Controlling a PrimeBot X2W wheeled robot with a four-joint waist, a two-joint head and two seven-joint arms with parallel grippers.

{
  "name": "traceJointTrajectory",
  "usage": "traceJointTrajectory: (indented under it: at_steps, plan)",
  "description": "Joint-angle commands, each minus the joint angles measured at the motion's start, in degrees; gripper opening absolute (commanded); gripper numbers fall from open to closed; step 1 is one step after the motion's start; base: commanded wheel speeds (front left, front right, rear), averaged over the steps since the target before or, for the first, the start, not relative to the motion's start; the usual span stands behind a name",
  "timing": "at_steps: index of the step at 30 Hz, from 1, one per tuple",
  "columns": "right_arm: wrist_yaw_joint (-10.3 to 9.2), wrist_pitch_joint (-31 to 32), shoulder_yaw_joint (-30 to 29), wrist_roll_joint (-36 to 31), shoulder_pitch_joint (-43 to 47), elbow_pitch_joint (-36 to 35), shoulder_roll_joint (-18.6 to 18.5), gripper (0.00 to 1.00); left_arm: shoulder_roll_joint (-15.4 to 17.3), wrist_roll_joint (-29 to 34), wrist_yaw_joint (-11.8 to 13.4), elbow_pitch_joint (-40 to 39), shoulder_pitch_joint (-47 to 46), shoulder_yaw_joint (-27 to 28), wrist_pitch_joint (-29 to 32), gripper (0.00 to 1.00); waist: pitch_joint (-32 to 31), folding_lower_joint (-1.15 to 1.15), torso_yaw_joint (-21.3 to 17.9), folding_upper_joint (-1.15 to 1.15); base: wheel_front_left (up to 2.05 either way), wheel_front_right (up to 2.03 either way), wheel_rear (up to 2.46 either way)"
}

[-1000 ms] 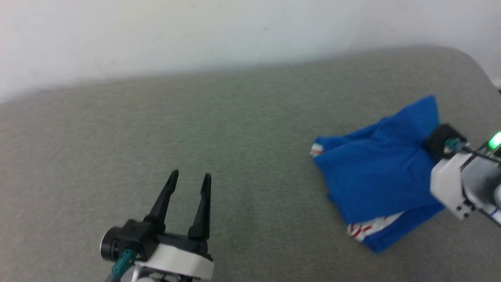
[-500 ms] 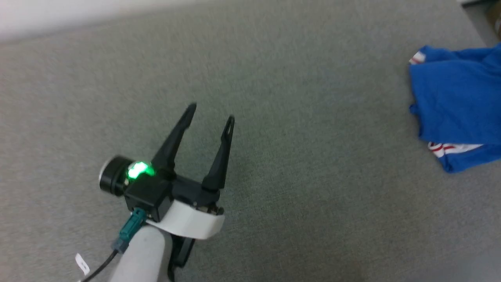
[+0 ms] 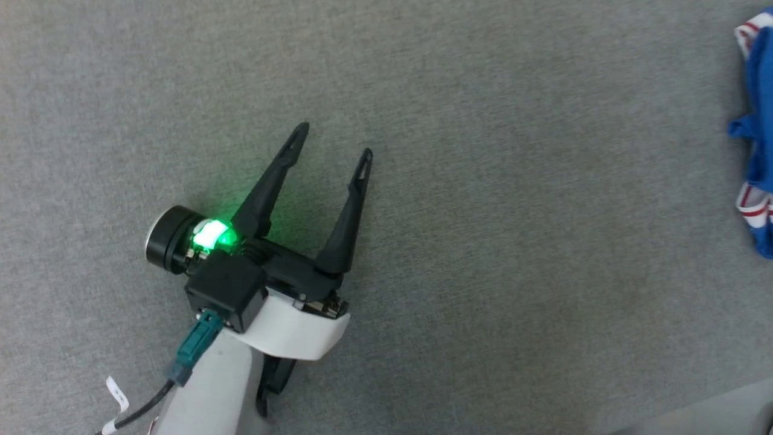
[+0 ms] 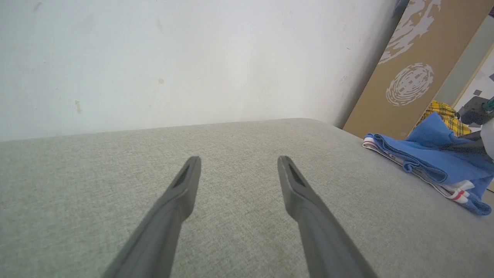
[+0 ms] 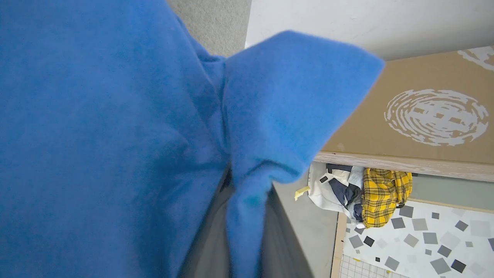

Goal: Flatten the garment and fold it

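Since a second ago the head camera has swung down and left: the wall is no longer showing in its view, and the garment (image 3: 762, 78) is being cut off at the right edge. The garment is lying bunched near the right end of the grey cushion (image 3: 483, 241), its print hidden. The left gripper (image 3: 334, 140) is hovering over bare cushion, jaws spread wide, holding nothing. The right gripper (image 5: 247, 216) is pinching a blue fold, its fingers (image 5: 283, 247) mostly covered by cloth.
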Motion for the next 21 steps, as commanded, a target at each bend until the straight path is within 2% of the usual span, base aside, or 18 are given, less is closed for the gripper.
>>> traceJointTrajectory:
  at_steps: [1, 2, 3, 4, 12, 17, 21]
  plan:
    - [-0.13, -0.6, -0.9, -0.8, -1.3, 0.7, 0.5, 0.00, 0.2, 0.3, -0.2, 0.1, -0.7, 0.2, -0.3, 1.00, 1.7, -0.01, 1.2, 0.00, 0.00, 0.00, 0.00]
    - [-0.13, -0.9, -1.7, -1.4, -1.7, 1.4, 0.8, 0.00, 0.1, 0.3, -0.2, 0.1, -0.6, 0.2, -0.3, 1.00, 1.6, -0.01, 1.2, 0.00, 0.00, 0.00, 0.00]
    - [-0.13, -1.4, -2.4, -2.1, -2.0, 1.9, 1.0, 0.29, 0.1, 0.2, -0.2, 0.2, -0.6, 0.2, -0.3, 1.00, 1.4, -0.01, 1.3, 0.00, 0.00, 0.00, 0.00]
    - [-0.13, -2.0, -2.9, -2.9, -2.4, 2.1, 1.1, 1.00, 0.1, 0.2, -0.3, 0.3, -0.6, 0.4, -0.3, 1.00, 1.0, -0.01, 1.3, 0.00, 0.00, 0.00, 0.00]
    - [-0.13, -4.8, -6.9, -7.6, -4.8, 4.2, 2.6, 1.00, -1.3, -1.4, -0.1, 1.7, 0.9, 1.8, -0.3, 1.00, -6.4, -0.01, 1.9, 0.00, 0.00, 0.00, 0.00]
    - [-0.13, -6.0, -5.4, -8.6, -7.2, 1.8, 5.6, 1.00, -2.5, -3.6, 0.5, 2.6, 4.4, 3.9, -0.3, 1.00, -14.0, -0.01, 2.4, 0.00, 0.00, 0.00, 0.00]
    - [-0.13, -7.1, -3.3, -6.0, -7.8, -0.5, 7.9, 1.00, -3.1, -4.7, 1.1, 3.6, 8.0, 6.0, -0.3, 1.00, -19.9, -0.01, 3.5, 0.00, 0.00, 0.00, 0.00]
